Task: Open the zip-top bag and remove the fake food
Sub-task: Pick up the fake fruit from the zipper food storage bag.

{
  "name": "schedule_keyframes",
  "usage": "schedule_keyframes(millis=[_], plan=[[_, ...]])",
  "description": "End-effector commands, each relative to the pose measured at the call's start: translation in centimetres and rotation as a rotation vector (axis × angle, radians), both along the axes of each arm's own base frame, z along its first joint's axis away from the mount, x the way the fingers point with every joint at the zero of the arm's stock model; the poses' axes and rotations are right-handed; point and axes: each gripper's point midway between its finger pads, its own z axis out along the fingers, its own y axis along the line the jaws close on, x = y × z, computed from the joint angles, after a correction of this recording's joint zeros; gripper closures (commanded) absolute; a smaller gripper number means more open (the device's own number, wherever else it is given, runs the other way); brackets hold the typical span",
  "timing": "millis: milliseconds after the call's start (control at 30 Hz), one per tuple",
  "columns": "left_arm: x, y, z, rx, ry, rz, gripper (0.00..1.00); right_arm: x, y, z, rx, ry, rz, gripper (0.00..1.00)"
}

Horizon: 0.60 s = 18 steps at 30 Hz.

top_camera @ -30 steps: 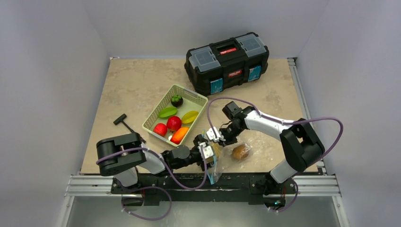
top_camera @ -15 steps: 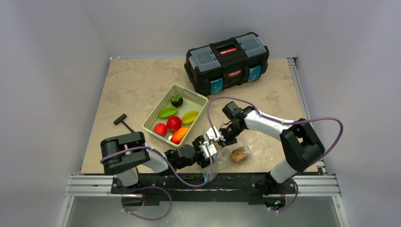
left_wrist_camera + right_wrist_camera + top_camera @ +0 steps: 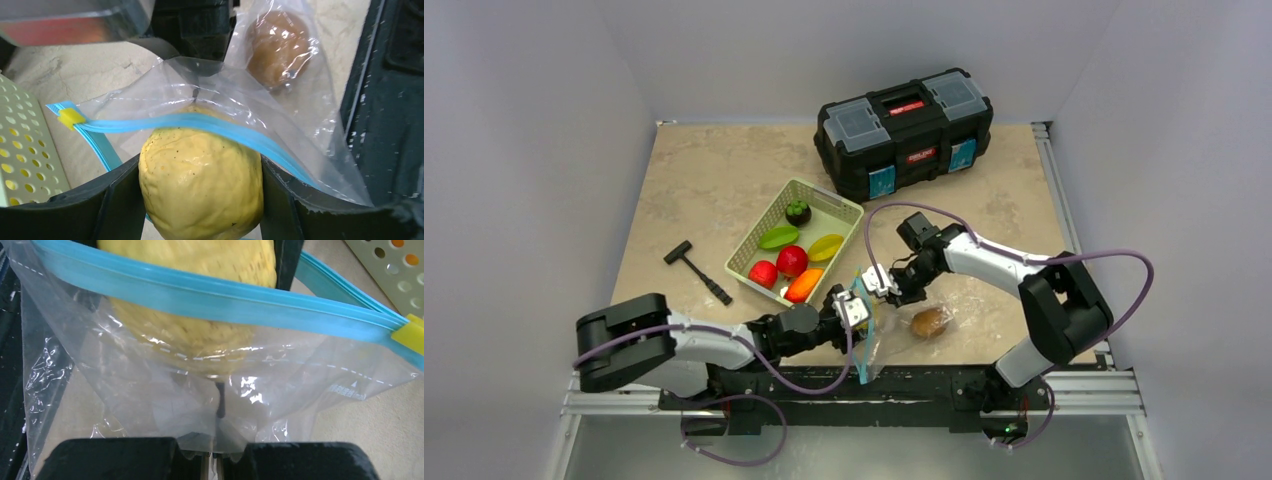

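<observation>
Zip-top bag (image 3: pixel 892 338) lies crumpled at the 6 o'clock edge of the table (image 3: pixel 704 180), between the two arms, and we see its teal zip strip (image 3: pixel 200 295) parted, with the yellow slider (image 3: pixel 71 117) at one end. In its mouth sits a yellow fruit (image 3: pixel 200 185); the strip crosses in front of it and part of it shows through the clear plastic. Our left gripper (image 3: pixel 854 312) has this fruit between its fingers, both pressed against its sides, so the jaws stand fairly wide around it. Our right gripper (image 3: pixel 215 452), at 1 o'clock from the left one, is pinched closed on a fold of the bag's plastic wall. Deeper in the bag, at 3 o'clock from the yellow fruit, rests a brown fruit (image 3: pixel 930 322). At 10 o'clock from the bag the pale green basket (image 3: pixel 759 225) holds more fake food (image 3: pixel 792 260): red, green, yellow, orange and dark pieces. A small black hammer (image 3: pixel 696 268) lies at 9 o'clock from the basket, and a black toolbox (image 3: pixel 904 130) stands at the table's 12 o'clock
</observation>
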Motion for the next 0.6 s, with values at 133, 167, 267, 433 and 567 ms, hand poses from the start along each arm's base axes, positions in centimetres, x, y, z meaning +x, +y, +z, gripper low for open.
schedule_keyframes(millis=[133, 167, 267, 433, 567], plan=[[-2.7, 0.8, 2.1, -0.058, 0.144, -0.052, 1.00, 1.2, -0.7, 0.6, 0.001, -0.050, -0.036, 0.94], [-2.9, 1.0, 2.1, -0.044, 0.154, -0.050, 1.00, 1.2, -0.8, 0.7, 0.002, -0.050, -0.039, 0.94], [-3.1, 1.9, 2.7, -0.023, 0.166, -0.041, 1.00, 1.5, -1.2, 0.9, 0.006, -0.052, -0.052, 0.94], [-3.2, 3.5, 3.5, 0.002, 0.178, -0.006, 1.00, 2.0, -1.8, 1.2, 0.011, -0.065, -0.073, 0.94], [-3.0, 4.6, 4.0, 0.005, 0.179, 0.029, 1.00, 2.2, -2.3, 1.2, 0.008, -0.071, -0.080, 0.94]])
